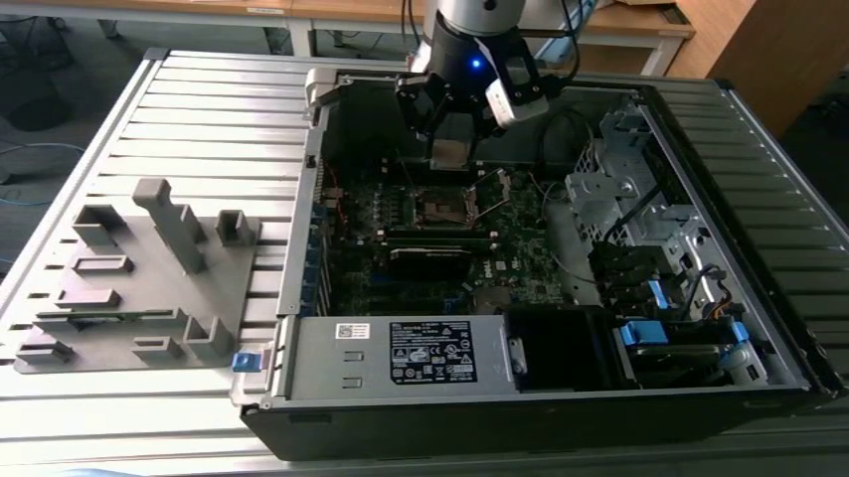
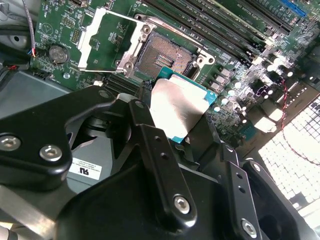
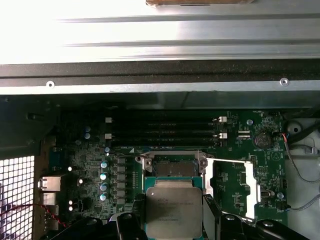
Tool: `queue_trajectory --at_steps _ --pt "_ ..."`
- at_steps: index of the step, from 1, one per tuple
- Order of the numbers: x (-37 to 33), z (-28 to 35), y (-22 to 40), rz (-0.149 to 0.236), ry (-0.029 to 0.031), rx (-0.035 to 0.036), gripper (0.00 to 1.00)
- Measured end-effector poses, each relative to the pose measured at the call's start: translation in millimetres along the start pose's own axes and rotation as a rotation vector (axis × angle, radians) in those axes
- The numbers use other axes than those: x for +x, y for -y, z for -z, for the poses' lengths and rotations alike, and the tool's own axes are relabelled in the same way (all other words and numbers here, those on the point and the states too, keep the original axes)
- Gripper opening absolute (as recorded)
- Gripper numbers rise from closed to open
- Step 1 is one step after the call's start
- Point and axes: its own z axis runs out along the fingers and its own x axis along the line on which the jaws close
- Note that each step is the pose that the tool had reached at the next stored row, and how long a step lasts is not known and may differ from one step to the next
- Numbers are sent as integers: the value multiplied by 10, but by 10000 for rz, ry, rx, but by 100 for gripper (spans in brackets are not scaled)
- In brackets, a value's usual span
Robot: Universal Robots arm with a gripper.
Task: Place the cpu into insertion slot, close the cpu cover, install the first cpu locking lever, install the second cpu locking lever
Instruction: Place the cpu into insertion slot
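My gripper [image 1: 451, 139] hangs inside the open computer case, shut on the cpu [image 1: 450, 152]. In both wrist views the cpu [image 2: 180, 107] [image 3: 173, 210] is a flat silver-beige square clamped between the black fingers [image 2: 150, 130]. It is held above the board, apart from it and just beside the insertion slot [image 2: 167, 55] [image 3: 172, 167]. In the exterior view the insertion slot [image 1: 438, 206] lies below the gripper. The slot is a dark square with nothing in it. The cpu cover [image 2: 86, 42] [image 3: 230, 161] is swung open to one side of the slot.
Long black memory slots [image 3: 160, 132] run beside the socket. A black card [image 1: 431, 260] and the power supply [image 1: 398, 353] sit towards the case front. Drive bays and cables [image 1: 637, 219] fill the exterior view's right. A grey fixture block [image 1: 133, 278] stands outside at the exterior view's left.
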Motion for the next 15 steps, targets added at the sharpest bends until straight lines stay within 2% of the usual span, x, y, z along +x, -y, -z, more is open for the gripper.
queue_trajectory --at_steps 15 --pt "0 -30 3 0 0 -2 54"
